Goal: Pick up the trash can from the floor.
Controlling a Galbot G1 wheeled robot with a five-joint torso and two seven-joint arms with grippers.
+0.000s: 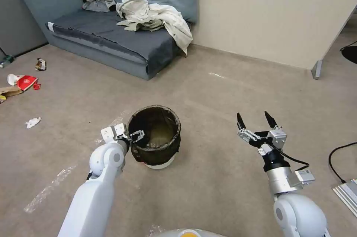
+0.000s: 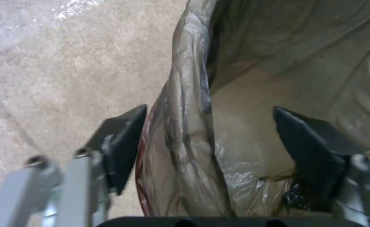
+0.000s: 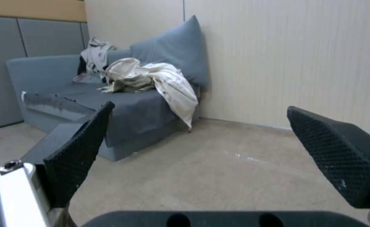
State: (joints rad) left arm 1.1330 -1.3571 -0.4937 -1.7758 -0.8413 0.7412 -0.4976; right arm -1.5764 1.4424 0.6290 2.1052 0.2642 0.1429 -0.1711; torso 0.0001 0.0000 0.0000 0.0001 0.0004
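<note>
Presently: left gripper (image 1: 134,135), fingers spread, straddling the near-left rim of the trash can (image 1: 155,138), one finger outside the wall and one inside over the bag; not closed on it in the left wrist view, where the folded liner (image 2: 185,126) runs between the two pads (image 2: 122,138) with a gap on the inner side. Trash can: upright, standing on the floor (image 1: 223,177), base white, so approach done, grasp and lift outstanding by my reading. Right gripper (image 1: 256,123): off to the can's right, well apart from it, raised, fingers wide, holding nothing. Beyond the can from both tools: sofa (image 1: 111,39) with crumpled cloths (image 1: 156,17); litter (image 1: 22,80) far to the left gripper's outer side. Not determinable: whether the outer pad touches the bag, the can's contents under the dark liner, the can's far wall below the rim.
</note>
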